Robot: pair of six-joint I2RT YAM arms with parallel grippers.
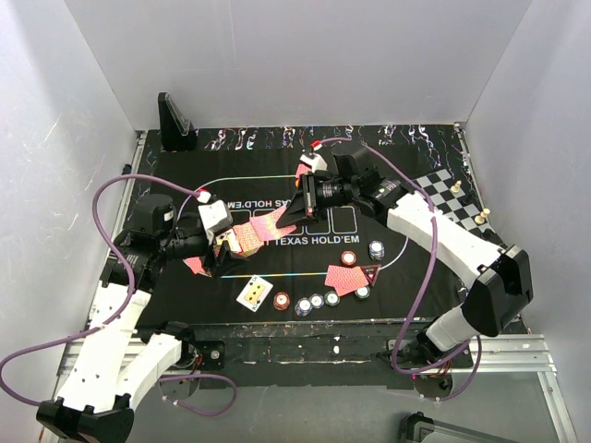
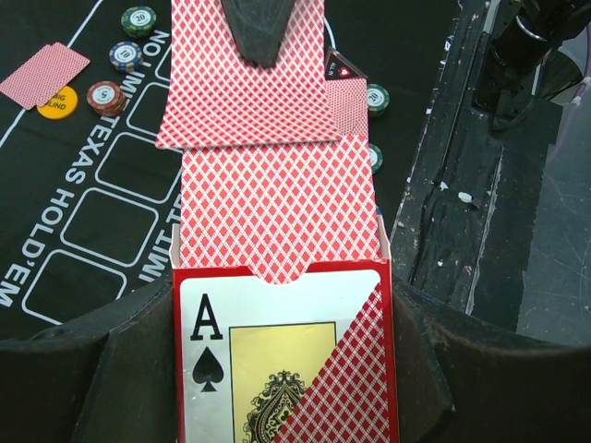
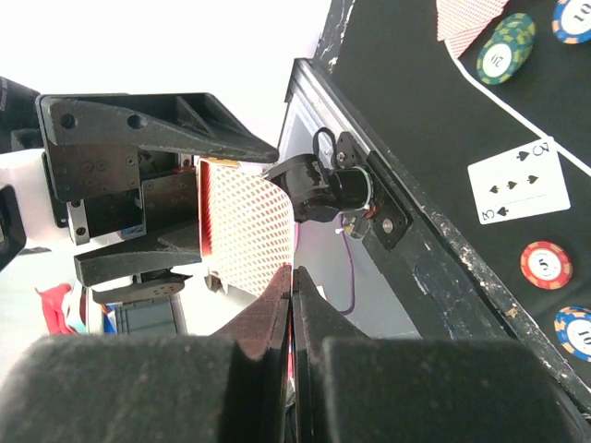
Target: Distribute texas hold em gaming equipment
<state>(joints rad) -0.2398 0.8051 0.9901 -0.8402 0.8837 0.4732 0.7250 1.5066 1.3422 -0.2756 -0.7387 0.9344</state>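
Top view: the left pincer [image 1: 222, 247] is clamped on an open card box [image 1: 231, 242], held above the left part of the black mat [image 1: 185, 286] on the worktop. The right pincer [image 1: 294, 209] reaches in from the right, pressed together on the far end of a red-backed card [image 1: 268, 224] that overlaps another one sticking partly out of the box. Near the mat's front edge lie a face-up card [image 1: 254, 293], a row of poker chips [image 1: 317, 301] and a few dealt cards [image 1: 349, 277], backs up. A chessboard [image 1: 448, 194] sits at the right rear.

Left wrist view: the box, printed with an ace of spades, sits tight between the two dark fingers [image 2: 120, 369]. Its flap is open and a red-backed card stretches beyond it, its far edge under another card nipped by the right pincer's tip. On the mat to the left lie more chips and a yellow disc [image 2: 57, 101].

Right wrist view: the fingertips [image 3: 277, 309] meet on the card's edge, with the left pincer and box just beyond. The face-up card, a spade, lies on the mat at right among chips.
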